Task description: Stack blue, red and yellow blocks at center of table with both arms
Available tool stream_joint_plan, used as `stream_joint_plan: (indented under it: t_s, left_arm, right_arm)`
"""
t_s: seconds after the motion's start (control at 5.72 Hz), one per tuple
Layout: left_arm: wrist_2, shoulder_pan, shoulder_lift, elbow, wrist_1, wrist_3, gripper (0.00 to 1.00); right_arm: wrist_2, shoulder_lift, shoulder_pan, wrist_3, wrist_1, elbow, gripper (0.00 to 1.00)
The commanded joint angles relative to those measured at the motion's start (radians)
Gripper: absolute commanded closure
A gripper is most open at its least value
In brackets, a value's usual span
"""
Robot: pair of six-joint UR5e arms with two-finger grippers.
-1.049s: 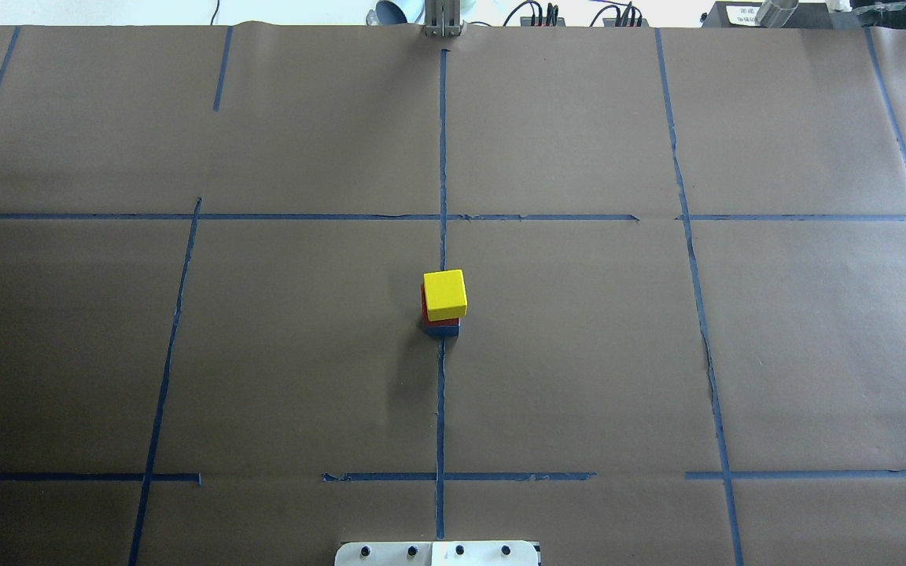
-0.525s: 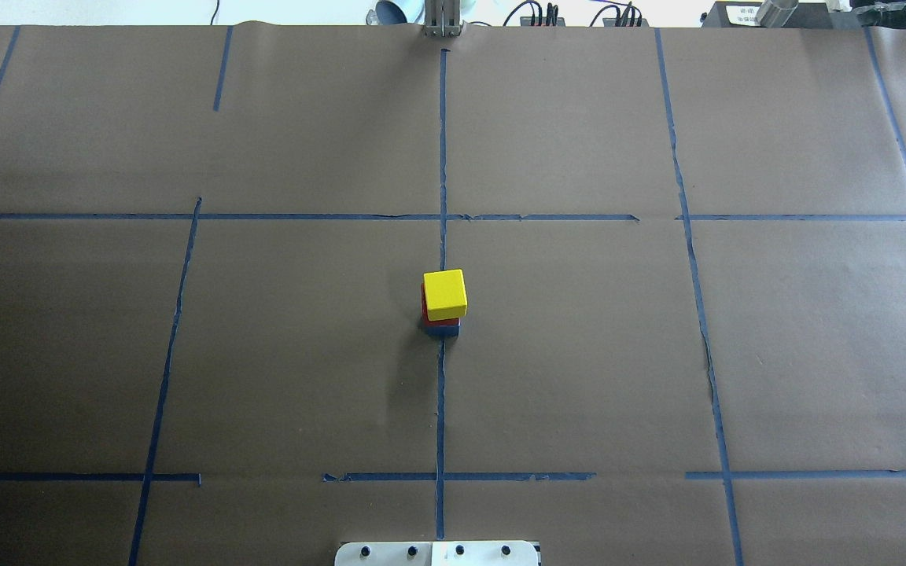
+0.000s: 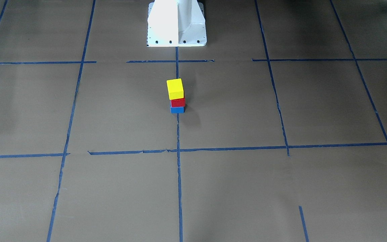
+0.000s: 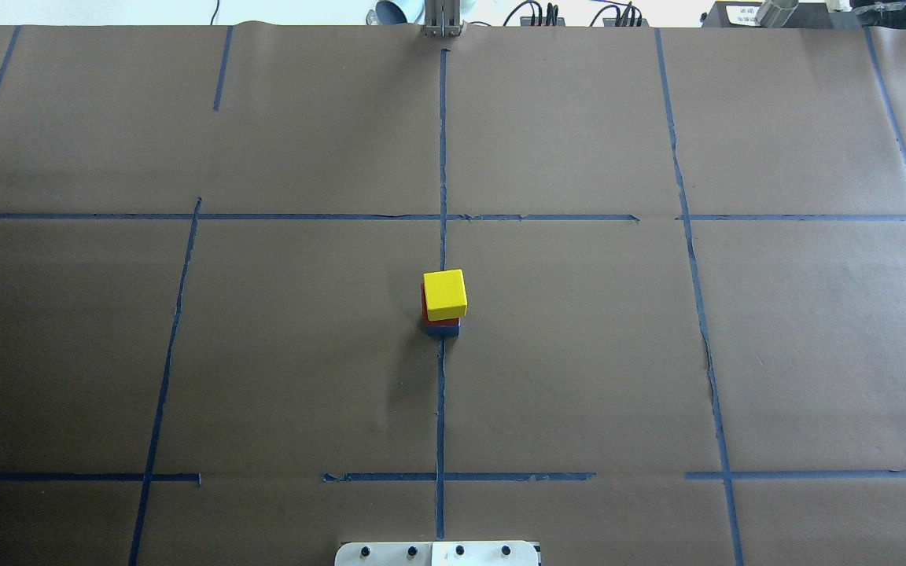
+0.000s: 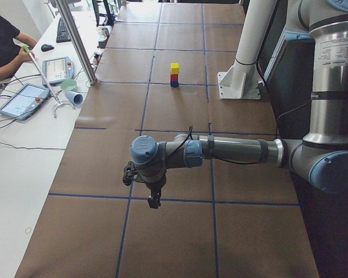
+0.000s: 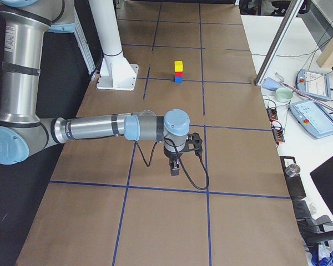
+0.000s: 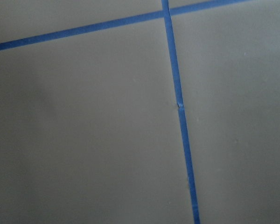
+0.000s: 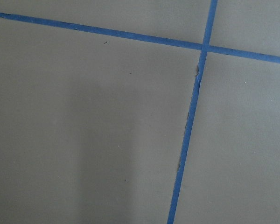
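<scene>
A stack stands at the table's centre on the middle tape line: the blue block (image 3: 177, 109) at the bottom, the red block (image 3: 178, 102) on it, the yellow block (image 3: 175, 89) on top, sitting slightly off-square. The stack also shows from overhead, with the yellow block (image 4: 445, 294) hiding most of the red and blue ones. Both arms are pulled back, far from the stack. My left gripper (image 5: 153, 200) hangs over the table's left end and my right gripper (image 6: 176, 168) over its right end. I cannot tell whether either is open or shut. Both wrist views show only paper and tape.
Brown paper with a blue tape grid (image 4: 442, 157) covers the table. The white robot pedestal (image 3: 176, 23) stands at the robot's edge. Beside the far edge are a metal post (image 5: 78, 43), a green cup (image 5: 69, 86), tablets (image 5: 20, 99) and an operator (image 5: 3, 43).
</scene>
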Motion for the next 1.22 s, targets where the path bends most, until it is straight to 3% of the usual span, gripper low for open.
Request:
stream_joint_plan:
  t_s: [0.0,0.35,0.7,1.05]
  left_arm:
    - [-0.006,0.000,0.000,-0.011,-0.029,-0.108,0.00]
    - [-0.007,0.007,-0.009,0.043,-0.042,-0.112,0.00]
    - [-0.081,0.006,0.005,0.031,-0.046,-0.105,0.00]
    - [-0.079,0.009,0.004,0.040,-0.046,-0.107,0.00]
  right_arm:
    - [-0.003,0.046,-0.002,-0.016,0.001,-0.069,0.00]
    - [-0.001,0.040,-0.002,-0.013,0.001,-0.060,0.00]
    - [0.001,0.042,-0.002,-0.008,0.001,-0.065,0.00]
    - [-0.001,0.045,-0.003,-0.007,0.001,-0.065,0.00]
